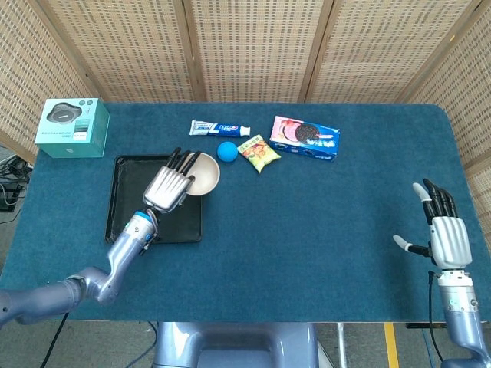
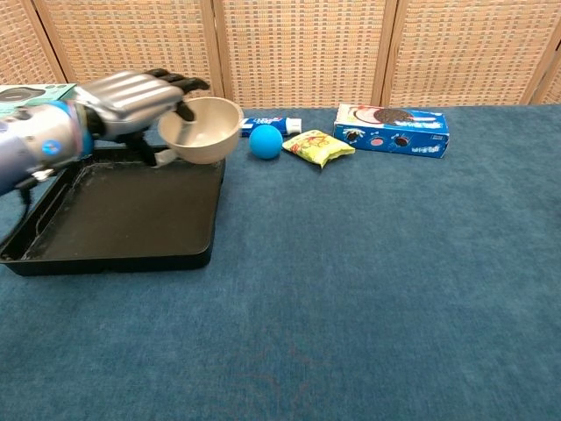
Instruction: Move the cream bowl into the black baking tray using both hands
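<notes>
1. Looks like a robot lab or data-collection bay, not a home.
2. Woven rattan screen panels [image 1: 253, 46] in wooden frames wall off the table on three sides.
3. Table [image 1: 360, 192] has a blue carpet-like cover, with unrelated props on it: toothpaste tube [image 1: 219, 128], cookie box [image 1: 305, 138], snack packet [image 1: 258, 152], blue ball [image 1: 226, 151], boxed gadget [image 1: 72, 127].
4. Loose cables [image 1: 9, 188] on the floor at left.
</notes>
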Robot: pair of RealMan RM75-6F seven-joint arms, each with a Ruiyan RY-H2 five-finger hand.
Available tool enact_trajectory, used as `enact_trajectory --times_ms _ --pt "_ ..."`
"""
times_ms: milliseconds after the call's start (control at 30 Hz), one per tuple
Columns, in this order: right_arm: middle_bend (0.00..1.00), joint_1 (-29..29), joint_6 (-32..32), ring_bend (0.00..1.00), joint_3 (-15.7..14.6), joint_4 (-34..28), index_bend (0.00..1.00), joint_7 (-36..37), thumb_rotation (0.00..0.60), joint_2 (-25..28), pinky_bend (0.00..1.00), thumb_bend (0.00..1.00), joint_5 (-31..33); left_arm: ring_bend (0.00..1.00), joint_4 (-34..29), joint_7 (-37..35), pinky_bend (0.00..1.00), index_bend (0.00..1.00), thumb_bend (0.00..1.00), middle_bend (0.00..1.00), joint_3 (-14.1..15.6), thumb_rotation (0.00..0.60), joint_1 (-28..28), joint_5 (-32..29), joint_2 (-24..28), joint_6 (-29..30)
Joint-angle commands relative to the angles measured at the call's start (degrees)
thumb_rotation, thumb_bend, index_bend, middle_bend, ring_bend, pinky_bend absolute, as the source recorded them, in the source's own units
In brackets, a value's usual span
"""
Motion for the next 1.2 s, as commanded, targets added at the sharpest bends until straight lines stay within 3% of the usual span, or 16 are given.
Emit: enact_trajectory --times_ms 33,333,700,800,867,967,1033,1200 --pt "0.0 0.0 0.0 0.0 -0.1 -0.3 0.1 -0.5 0.6 -0.1 0.0 0.27 -0.1 0.0 -0.5 -3.3 0.0 0.71 0.48 0.0 2.4 0.6 3.3 1.3 2.3 1.6" --pt "0.0 -0.3 0.8 0.0 -0.4 -1.4 0.1 -2.1 0.6 0.1 0.0 0.27 -0.8 0.0 2.3 -8.1 0.0 0.7 0.48 0.0 5.3 0.6 7.5 3.1 2.5 1.5" --pt "0.0 -0.6 1.1 0.0 -0.5 -2.0 0.1 -2.2 0.6 0.5 0.0 0.27 -1.1 0.0 5.6 -8.3 0.0 0.64 0.48 0.0 5.8 0.6 9.3 2.2 0.5 -1.6" --pt "0.0 -0.6 1.2 0.0 -0.5 -2.1 0.1 -2.2 0.6 0.6 0.0 0.27 -1.2 0.0 5.2 -7.8 0.0 0.46 0.44 0.0 5.4 0.6 9.5 1.5 0.9 -2.6" --pt "0.0 -0.6 1.2 0.0 -0.5 -2.1 0.1 -2.3 0.6 0.5 0.0 0.27 -1.2 0.0 4.8 -7.6 0.0 0.25 0.35 0.0 5.2 0.6 9.6 1.4 1.3 -2.7" --pt "0.0 -0.6 1.2 0.0 -0.5 -2.1 0.1 -2.4 0.6 0.5 0.0 0.27 -1.2 0.0 4.0 -7.7 0.0 0.05 0.31 0.0 4.6 0.6 10.0 1.5 2.1 -2.1" --pt "0.0 -0.6 1.2 0.0 -0.5 -2.1 0.1 -2.4 0.6 0.5 0.0 0.27 -1.3 0.0 3.1 -8.0 0.0 0.01 0.29 0.0 4.1 0.6 10.4 1.4 2.8 -1.3" --pt "0.0 -0.6 1.2 0.0 -0.5 -2.2 0.1 -2.6 0.6 0.5 0.0 0.27 -1.4 0.0 0.0 -8.1 0.0 0.0 0.15 0.0 3.3 0.6 11.8 1.3 4.9 1.1"
